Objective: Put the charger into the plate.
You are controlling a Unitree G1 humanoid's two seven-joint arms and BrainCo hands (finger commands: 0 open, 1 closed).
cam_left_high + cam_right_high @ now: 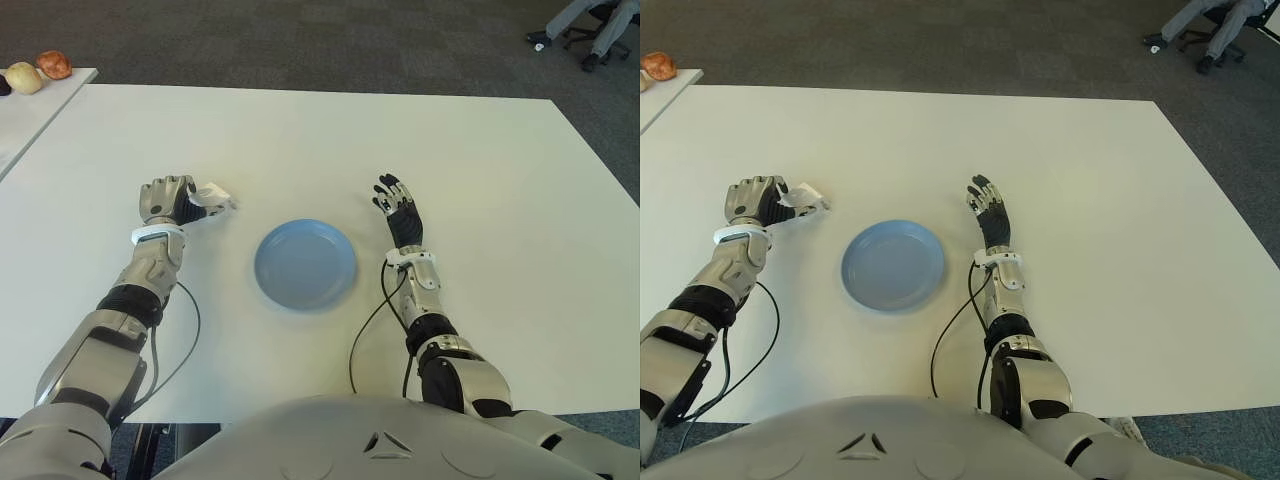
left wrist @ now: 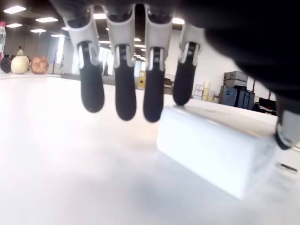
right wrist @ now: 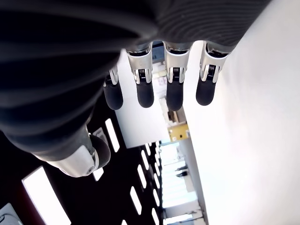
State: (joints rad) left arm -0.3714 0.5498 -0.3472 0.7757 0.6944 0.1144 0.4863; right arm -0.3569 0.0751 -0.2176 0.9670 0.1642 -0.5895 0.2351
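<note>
The white block-shaped charger [image 1: 215,195] lies on the white table [image 1: 480,180], left of the round blue plate [image 1: 305,263]. My left hand [image 1: 170,198] is at its left side, knuckles up. In the left wrist view the charger [image 2: 215,154] sits on the table surface; the forefinger's tip touches its far top edge and the thumb [image 2: 286,126] presses its end. My right hand [image 1: 398,205] shows just right of the plate, fingers straight and spread, holding nothing. The plate holds nothing.
A second table [image 1: 40,110] at the far left carries round fruit-like objects [image 1: 25,77]. Black cables [image 1: 365,335] run from both wrists over the near table part. An office chair [image 1: 590,30] stands on the carpet at the far right.
</note>
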